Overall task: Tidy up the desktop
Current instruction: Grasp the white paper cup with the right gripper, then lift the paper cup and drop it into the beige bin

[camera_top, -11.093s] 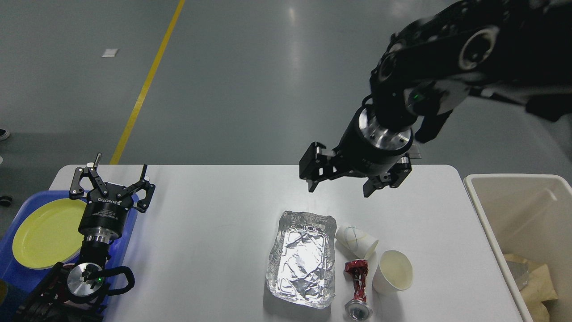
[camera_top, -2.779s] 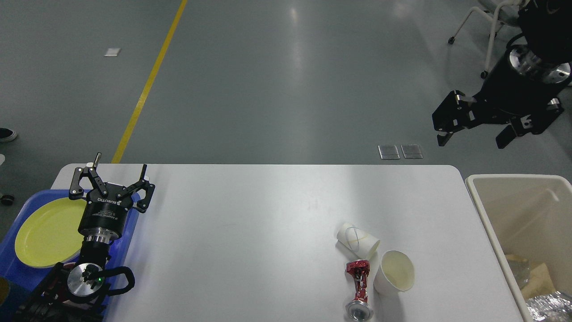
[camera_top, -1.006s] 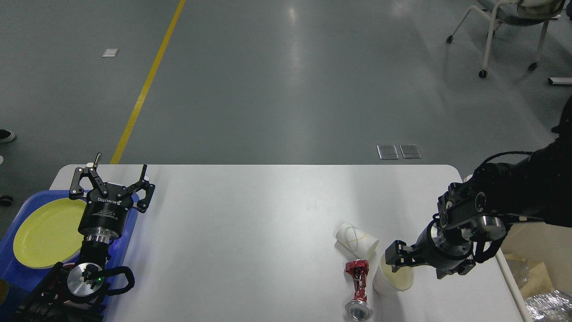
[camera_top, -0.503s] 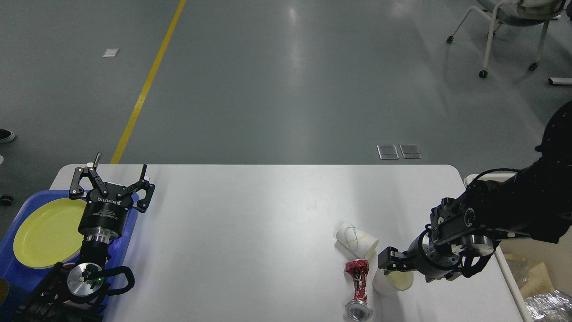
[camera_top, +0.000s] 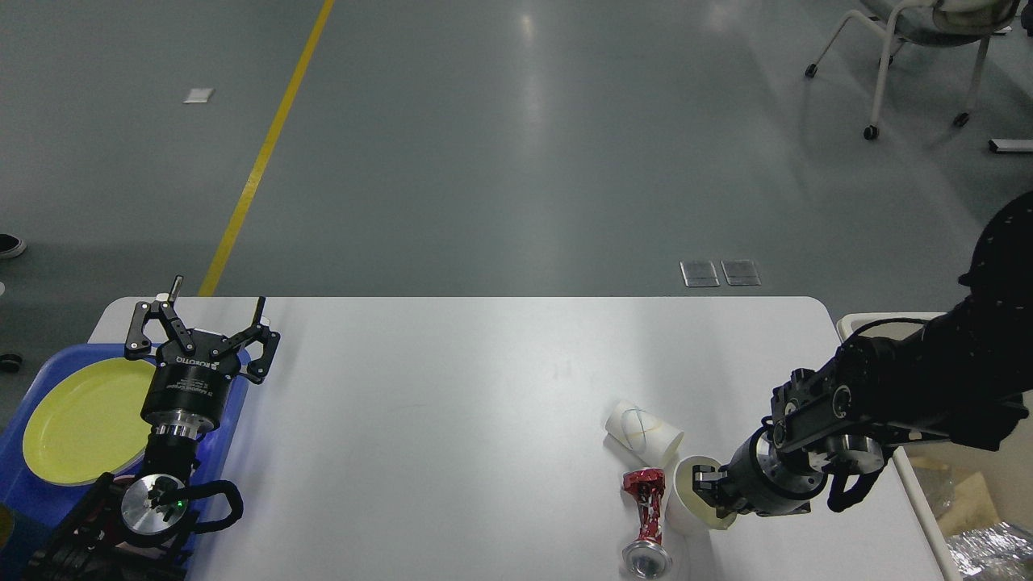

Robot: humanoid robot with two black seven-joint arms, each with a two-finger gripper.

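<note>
— What's the room look like from my feed?
— Grey-green glossy floor [camera_top: 500, 161] fills everything beyond the table. A yellow line [camera_top: 262, 153] runs diagonally from top centre-left down toward the table's far left corner.
— Anything else on the floor?
— A small pale square patch [camera_top: 199, 95] left of the line, and two metal floor plates [camera_top: 721, 273] side by side just past the table's far edge. I see a soft overhead light reflection [camera_top: 529, 48] as a pale streak near top centre.
— Furniture?
— A chair on castors [camera_top: 912, 48], top right, white legs, seat cut off by the frame. A dark shoe [camera_top: 10, 244] at the left edge.
</note>
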